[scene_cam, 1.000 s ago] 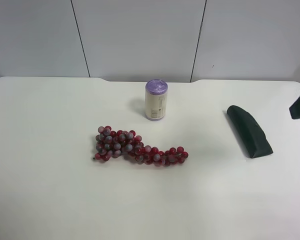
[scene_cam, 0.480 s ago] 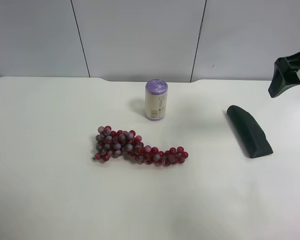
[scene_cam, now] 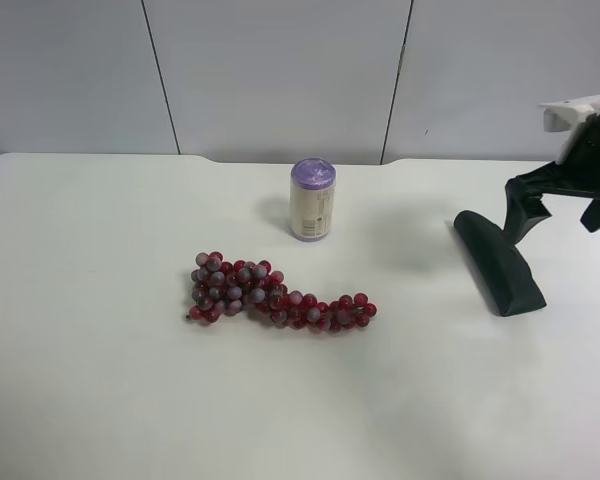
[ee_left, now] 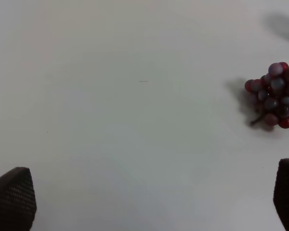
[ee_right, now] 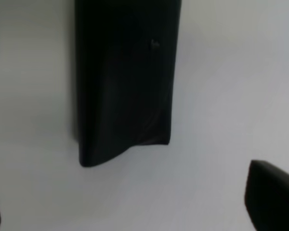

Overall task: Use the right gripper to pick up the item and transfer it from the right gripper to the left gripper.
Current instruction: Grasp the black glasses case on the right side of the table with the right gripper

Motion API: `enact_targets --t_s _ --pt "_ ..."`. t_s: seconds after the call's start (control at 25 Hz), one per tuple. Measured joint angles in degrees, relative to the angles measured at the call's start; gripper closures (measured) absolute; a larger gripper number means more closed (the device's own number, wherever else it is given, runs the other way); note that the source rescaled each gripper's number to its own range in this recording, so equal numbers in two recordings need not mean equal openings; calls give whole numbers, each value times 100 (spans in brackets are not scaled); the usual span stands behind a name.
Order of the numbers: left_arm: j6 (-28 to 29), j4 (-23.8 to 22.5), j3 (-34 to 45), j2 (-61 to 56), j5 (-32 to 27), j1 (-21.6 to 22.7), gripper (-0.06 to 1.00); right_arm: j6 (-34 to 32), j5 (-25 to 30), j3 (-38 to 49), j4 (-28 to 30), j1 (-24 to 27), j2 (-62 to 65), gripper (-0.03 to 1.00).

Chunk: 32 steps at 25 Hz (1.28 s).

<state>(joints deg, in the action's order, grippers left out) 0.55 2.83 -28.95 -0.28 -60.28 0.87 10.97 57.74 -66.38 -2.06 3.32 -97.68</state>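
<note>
The right gripper (scene_cam: pixel 560 212) hovers over the green pouch (scene_cam: pixel 498 262), spread wide and empty. The left gripper (ee_left: pixel 149 202) gapes wide too, holding nothing.

can (scene_cam: pixel 313 200) behind grapes (scene_cam: pixel 276 296), pouch (scene_cam: pixel 498 262) apart
</note>
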Motion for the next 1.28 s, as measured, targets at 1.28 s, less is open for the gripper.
enact_targets --t_s 1.28 --pt "0 0 0 0 0 0 -6 555 -625 -4 94 0 -1908 -3"
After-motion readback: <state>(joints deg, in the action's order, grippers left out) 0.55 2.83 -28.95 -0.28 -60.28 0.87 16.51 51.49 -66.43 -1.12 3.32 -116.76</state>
